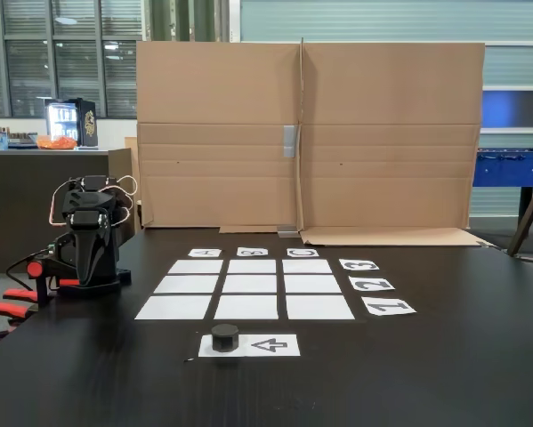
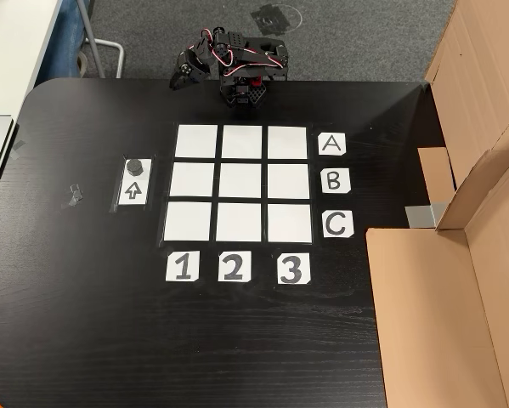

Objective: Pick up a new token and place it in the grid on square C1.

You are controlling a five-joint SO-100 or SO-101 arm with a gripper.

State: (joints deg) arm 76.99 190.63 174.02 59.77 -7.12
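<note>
The black token (image 1: pixel 224 336) (image 2: pixel 134 165) stands on the end of a white arrow strip (image 1: pixel 270 345) (image 2: pixel 132 191) beside the grid (image 1: pixel 251 285) (image 2: pixel 240 183). All nine grid squares are bare. Square C1 (image 1: pixel 319 307) (image 2: pixel 187 223) is the corner square closest to the strip's arrow end. The arm sits folded at the table edge beyond row A. Its gripper (image 1: pixel 92 267) (image 2: pixel 184 78) points down, looks shut with nothing in it, and is well away from the token.
A tall cardboard wall (image 1: pixel 310 133) (image 2: pixel 466 280) stands along the table side past label C (image 1: pixel 302 253) (image 2: pixel 337 224). Red clamps (image 1: pixel 17 298) hold the arm's base. A scrap of tape (image 2: pixel 71 197) lies near the strip.
</note>
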